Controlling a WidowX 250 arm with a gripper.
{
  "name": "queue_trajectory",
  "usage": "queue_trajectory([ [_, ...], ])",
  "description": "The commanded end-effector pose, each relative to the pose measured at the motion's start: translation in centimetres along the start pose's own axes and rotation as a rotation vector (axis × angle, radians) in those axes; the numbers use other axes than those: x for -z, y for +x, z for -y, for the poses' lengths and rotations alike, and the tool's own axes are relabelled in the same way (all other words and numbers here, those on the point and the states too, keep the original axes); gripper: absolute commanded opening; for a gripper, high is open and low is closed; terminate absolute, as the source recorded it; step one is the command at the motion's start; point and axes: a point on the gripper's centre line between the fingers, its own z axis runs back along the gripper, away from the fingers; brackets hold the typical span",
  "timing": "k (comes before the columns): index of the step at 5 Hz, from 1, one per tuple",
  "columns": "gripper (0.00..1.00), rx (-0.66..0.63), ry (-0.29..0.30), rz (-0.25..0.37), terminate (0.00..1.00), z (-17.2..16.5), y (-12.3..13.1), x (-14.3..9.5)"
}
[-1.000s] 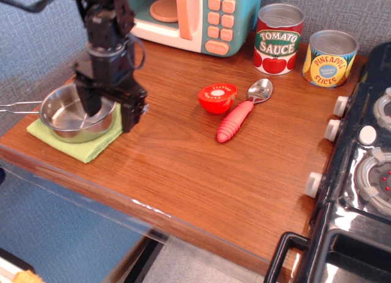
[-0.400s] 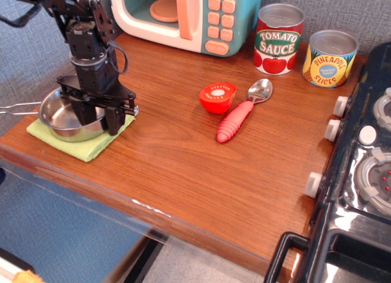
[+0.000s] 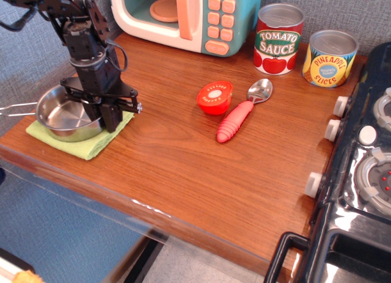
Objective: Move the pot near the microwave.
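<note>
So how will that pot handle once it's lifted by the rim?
The pot looks thin and shallow, so probably light. Its shiny steel may slip in the tool. The long wire handle on one side could tilt it.

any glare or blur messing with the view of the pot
In observation.image the pot is sharp, with bright reflections inside its steel bowl; the gripper blocks its right rim. A glare streak lies along the table front edge; the stove is cropped.
</note>
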Motion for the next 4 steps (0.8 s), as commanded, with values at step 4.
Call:
queue_trajectory([
  [4,1.00,-0.026,-0.017,0.076,0.00,-0.7,1.1,-3.2],
])
